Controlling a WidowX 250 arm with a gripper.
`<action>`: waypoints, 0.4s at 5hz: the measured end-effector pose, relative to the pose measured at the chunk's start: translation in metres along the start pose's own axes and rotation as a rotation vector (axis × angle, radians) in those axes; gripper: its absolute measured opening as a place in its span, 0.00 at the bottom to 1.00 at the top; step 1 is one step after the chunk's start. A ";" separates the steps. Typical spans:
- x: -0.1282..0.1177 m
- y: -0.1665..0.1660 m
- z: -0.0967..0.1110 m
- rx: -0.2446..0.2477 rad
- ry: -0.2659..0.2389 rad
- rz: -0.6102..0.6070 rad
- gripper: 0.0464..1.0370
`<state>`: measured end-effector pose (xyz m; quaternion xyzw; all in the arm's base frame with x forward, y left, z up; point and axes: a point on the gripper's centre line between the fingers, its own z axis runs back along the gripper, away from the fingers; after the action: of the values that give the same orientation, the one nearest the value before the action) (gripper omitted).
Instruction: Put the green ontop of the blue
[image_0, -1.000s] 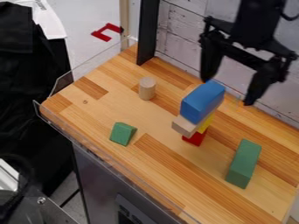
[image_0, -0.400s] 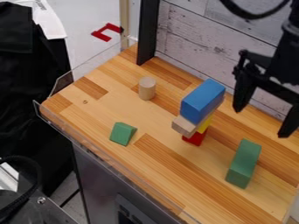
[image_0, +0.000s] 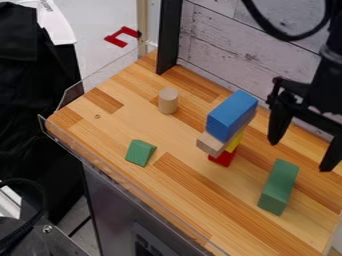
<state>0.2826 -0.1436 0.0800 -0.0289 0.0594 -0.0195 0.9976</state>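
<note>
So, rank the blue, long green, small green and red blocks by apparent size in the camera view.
1. Blue block and long green block: too close to rank; being raised may enlarge the blue one.
2. Small green block
3. Red block, partly hidden

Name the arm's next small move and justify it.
Probably ease the open, empty black pincer down toward the long green rectangular block, a finger to each side. The pincer appears just above and right of that block in view, and the block lies on the wooden tabletop, apart from the stack topped by the blue rectangular block.
</note>
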 end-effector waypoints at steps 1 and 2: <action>0.002 0.000 -0.007 -0.005 0.000 0.032 0.96; 0.002 0.000 -0.016 -0.011 0.032 0.053 0.96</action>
<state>0.2823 -0.1445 0.0636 -0.0324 0.0763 0.0069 0.9965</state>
